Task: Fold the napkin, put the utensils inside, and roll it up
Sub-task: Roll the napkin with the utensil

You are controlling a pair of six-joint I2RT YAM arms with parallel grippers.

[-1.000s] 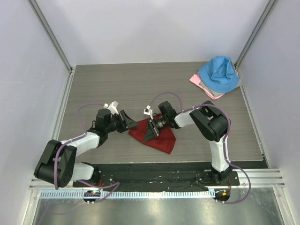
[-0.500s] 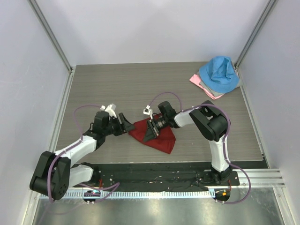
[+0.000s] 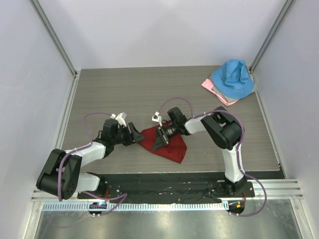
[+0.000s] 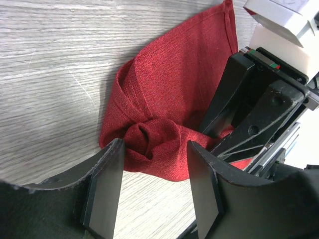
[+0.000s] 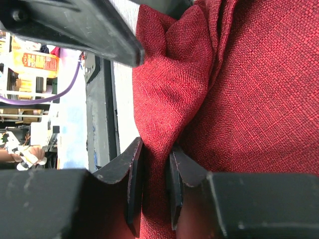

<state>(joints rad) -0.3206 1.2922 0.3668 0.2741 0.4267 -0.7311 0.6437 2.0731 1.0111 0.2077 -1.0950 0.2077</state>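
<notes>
The dark red napkin (image 3: 168, 147) lies bunched and partly rolled on the table in front of the arms. It also shows in the left wrist view (image 4: 169, 94) and the right wrist view (image 5: 249, 79). My right gripper (image 3: 160, 139) lies low on the cloth and is shut on a fold of it (image 5: 155, 174). My left gripper (image 3: 136, 136) is open and empty, with the napkin's rolled end (image 4: 154, 149) between its fingers (image 4: 102, 191). The fork is hidden.
A bright blue cloth (image 3: 232, 79) lies on a pale pink cloth (image 3: 214, 89) at the table's far right corner. Metal frame posts stand at both back corners. The arms' black base plate (image 3: 164, 186) runs along the near edge.
My left gripper has shifted only slightly at the napkin's left end. My right gripper and the napkin have stayed put.
</notes>
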